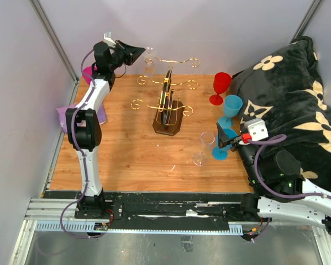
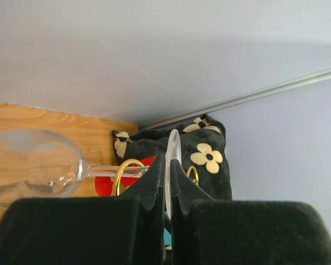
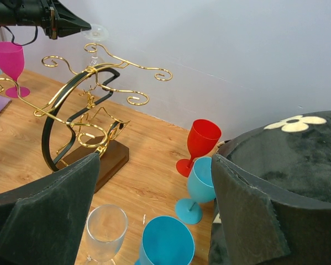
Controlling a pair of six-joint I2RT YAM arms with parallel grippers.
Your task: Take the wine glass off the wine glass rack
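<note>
Fingers (image 2: 151,185) of the left gripper (image 1: 138,52) are clamped on the foot of the wine glass (image 2: 38,165), whose stem crosses a gold hook at the top of the rack (image 1: 166,105). Further right, the right gripper (image 1: 227,142) stands wide apart near blue cups (image 3: 168,240), holding nothing.

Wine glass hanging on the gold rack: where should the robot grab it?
Its round foot, coming from the left. The wine glass hangs bowl-down, stem caught in a hook of the gold rack, so the foot sticks out on top. The left gripper is shut on its rim there.
</note>
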